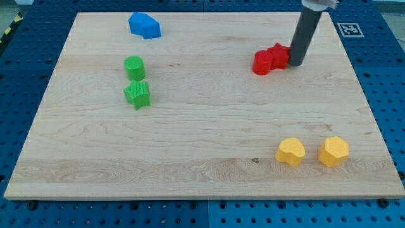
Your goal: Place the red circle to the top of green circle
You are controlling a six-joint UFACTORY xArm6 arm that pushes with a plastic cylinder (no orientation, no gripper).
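Observation:
The red circle [262, 62] sits at the view's upper right, touching a red star [278, 54] on its right side. The green circle [134, 66] stands at the view's left, with a green star [137, 94] just below it. My tip [295, 64] is at the right edge of the red star, touching it or nearly so. The rod rises from there to the view's top edge. The red circle is far to the right of the green circle, at about the same height in the view.
A blue block [145, 25] lies near the board's top edge, above the green circle. A yellow heart-like block [290, 152] and a yellow hexagon [333, 151] sit at the lower right. The wooden board [202, 171] lies on a blue perforated table.

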